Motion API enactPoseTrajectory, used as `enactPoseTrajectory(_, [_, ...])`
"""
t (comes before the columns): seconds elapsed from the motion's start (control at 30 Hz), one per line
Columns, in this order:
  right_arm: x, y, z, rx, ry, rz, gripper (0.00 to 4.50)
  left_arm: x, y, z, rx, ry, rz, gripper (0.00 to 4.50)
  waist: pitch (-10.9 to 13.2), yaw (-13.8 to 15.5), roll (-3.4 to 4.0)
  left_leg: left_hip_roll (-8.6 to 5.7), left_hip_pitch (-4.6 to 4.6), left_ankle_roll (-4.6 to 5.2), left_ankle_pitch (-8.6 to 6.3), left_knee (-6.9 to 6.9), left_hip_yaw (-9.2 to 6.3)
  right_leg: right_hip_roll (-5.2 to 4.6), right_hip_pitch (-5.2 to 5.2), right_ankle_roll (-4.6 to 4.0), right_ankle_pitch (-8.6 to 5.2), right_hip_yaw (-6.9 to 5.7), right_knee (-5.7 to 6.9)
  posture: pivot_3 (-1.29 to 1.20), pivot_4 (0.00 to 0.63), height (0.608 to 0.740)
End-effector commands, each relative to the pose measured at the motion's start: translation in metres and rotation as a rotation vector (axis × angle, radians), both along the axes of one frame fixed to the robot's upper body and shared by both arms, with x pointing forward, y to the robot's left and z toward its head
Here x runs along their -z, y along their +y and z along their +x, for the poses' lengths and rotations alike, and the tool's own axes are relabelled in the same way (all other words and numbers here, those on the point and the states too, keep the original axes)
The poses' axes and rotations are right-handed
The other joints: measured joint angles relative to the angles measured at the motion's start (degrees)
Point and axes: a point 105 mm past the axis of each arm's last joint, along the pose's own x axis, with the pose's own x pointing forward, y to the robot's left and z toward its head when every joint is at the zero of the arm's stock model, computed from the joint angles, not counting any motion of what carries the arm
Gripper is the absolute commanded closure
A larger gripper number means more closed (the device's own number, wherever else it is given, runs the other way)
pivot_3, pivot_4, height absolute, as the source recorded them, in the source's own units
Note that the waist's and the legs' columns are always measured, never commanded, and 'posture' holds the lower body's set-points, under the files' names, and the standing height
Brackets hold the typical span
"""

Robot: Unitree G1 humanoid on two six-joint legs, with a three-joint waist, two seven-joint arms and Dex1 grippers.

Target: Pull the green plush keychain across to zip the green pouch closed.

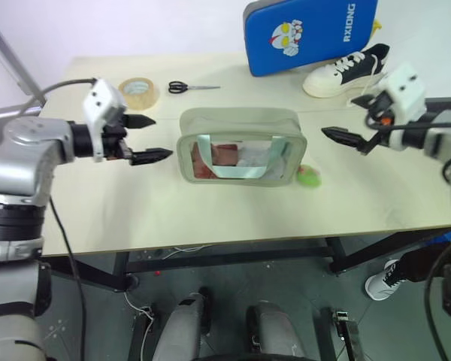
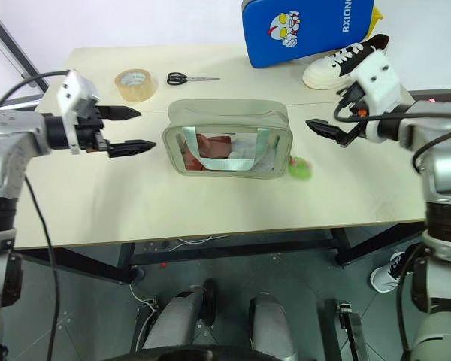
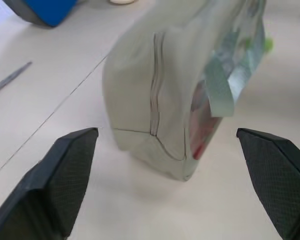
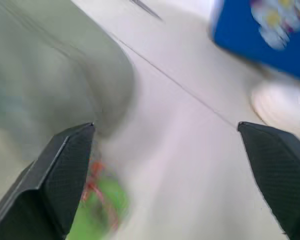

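Green pouch (image 1: 241, 145) stands upright mid-counter (image 1: 210, 218), clear window facing me, red and white contents visible through it. From my left wrist camera its zipper runs shut along the top and down the end seam. Green plush keychain (image 1: 310, 176) lies on the counter just beside the pouch's right lower corner.

My left hand (image 1: 148, 138) hangs off the pouch's left end, fingers spread wide, gripping nothing, tips aimed at the pouch but apart from it. My right hand (image 1: 344, 139) hangs to the pouch's right, above and beyond the keychain, likewise spread and empty.

Behind the pouch: tape roll (image 1: 139, 91), scissors (image 1: 191, 87), blue cartoon case (image 1: 310, 34) leaning upright, a white sneaker (image 1: 348, 70) beside it.
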Motion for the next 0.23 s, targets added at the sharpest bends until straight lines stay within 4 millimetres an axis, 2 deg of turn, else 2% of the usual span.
enactPoseTrajectory(0.03, [-0.015, 0.026, -0.028, -0.177, 0.025, 0.030, 0.02, -0.022, 0.008, -0.004, -0.004, -0.047, -0.027, 0.05, 0.00, 0.01, 0.00, 0.00, -0.02, 0.01, -0.01, 0.00, 0.00, -0.04, -0.03, -0.02, -0.01, 0.00, -0.03, 0.00, 0.150, 0.740])
enactPoseTrajectory(0.1, [-0.012, 0.035, -0.031, -0.196, 0.023, 0.003, 0.02, -0.023, 0.012, -0.002, -0.033, -0.059, -0.023, 0.05, 0.00, 0.14, 0.00, -0.01, -0.06, 0.03, -0.03, 0.01, 0.00, -0.05, -0.12, -0.04, -0.02, 0.00, -0.20, 0.00, 0.150, 0.740])
enactPoseTrajectory(0.23, [-0.007, 0.038, -0.027, -0.153, 0.000, 0.013, 0.02, -0.026, 0.010, 0.002, -0.072, -0.077, -0.074, 0.05, 0.00, 0.34, 0.00, -0.12, -0.13, 0.07, -0.06, 0.02, 0.00, -0.18, -0.14, -0.04, -0.02, 0.01, -0.30, 0.00, 0.150, 0.740])
